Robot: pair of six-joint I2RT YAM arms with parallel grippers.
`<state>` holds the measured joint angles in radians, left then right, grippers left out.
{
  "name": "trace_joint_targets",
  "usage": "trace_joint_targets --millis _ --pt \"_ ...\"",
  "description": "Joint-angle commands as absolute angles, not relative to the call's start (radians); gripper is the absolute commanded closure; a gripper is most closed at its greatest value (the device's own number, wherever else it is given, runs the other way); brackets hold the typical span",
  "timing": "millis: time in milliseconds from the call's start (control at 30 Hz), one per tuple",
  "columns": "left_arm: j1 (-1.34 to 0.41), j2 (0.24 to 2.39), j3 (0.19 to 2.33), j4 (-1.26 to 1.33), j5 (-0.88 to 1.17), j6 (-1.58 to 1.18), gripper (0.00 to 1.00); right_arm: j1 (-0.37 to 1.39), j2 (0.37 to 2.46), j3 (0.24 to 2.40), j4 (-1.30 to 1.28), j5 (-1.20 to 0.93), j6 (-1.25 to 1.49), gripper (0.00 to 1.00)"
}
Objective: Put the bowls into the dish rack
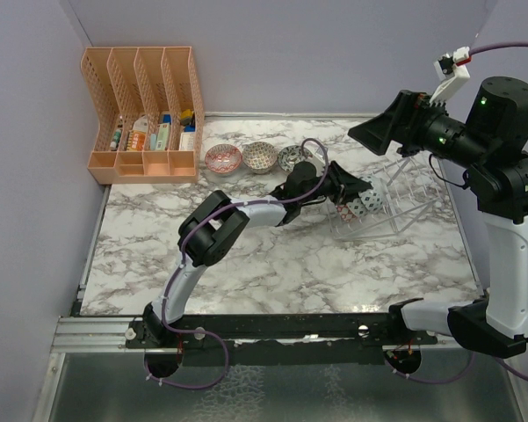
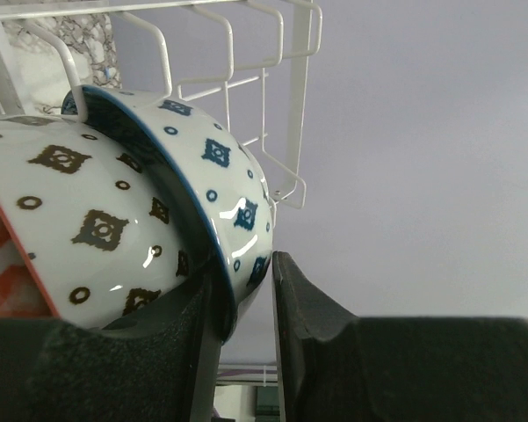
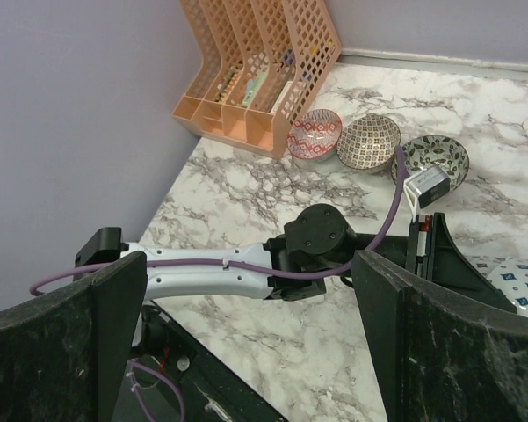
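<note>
the left tool (image 2: 246, 281) reaches into the dish rack (image 1: 404, 198) with its jaws set narrow, one on each side of the rim of a blue-patterned bowl (image 2: 220, 167); the outer pad touches the bowl's wall, but a sliver of light shows lower down by the rim, so i cannot tell whether it is pinching or only straddling it. the bowl stands on edge, leaning against a brown-patterned bowl (image 2: 79, 220) that is slotted beside it, with an orange-patterned bowl (image 2: 4, 281) just past that. holding by the rim seems the sensible choice: it lets the bowl go in upright between the thin prongs, which rise close above and behind it

the right tool (image 3: 250, 290) hangs high over the rack's far side, jaws wide and holding nothing, well apart from the work and, i judge, parked out of the way

on the counter (image 1: 272, 255) three bowls wait in a row near the back wall: a red-patterned bowl (image 1: 222, 158), a brown-dotted bowl (image 1: 259, 156) and a dark-patterned bowl (image 1: 292, 156). the last sits just beside the left arm's forearm, which partly covers it from above. the orange organizer (image 1: 145, 114) stands beside the row, near enough to crowd a reach for the red one. the prongs around the tool are the closest obstacle to pulling back cleanly
</note>
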<state>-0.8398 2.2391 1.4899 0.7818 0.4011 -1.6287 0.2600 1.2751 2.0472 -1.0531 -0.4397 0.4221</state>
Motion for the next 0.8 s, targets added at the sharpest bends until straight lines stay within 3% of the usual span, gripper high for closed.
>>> trace_joint_targets --millis 0,433,767 --pt "-0.835 2.154 1.52 0.662 0.43 -1.555 0.7 0.256 1.255 2.044 -1.024 -0.438 0.419 0.01" --pt "-0.82 2.092 1.59 0.389 0.459 -1.446 0.63 0.256 1.245 2.023 -1.008 -0.448 0.43 0.01" --pt "-0.807 2.022 1.568 0.259 0.451 -1.357 0.52 0.256 1.246 2.02 -1.001 -0.459 0.43 0.01"
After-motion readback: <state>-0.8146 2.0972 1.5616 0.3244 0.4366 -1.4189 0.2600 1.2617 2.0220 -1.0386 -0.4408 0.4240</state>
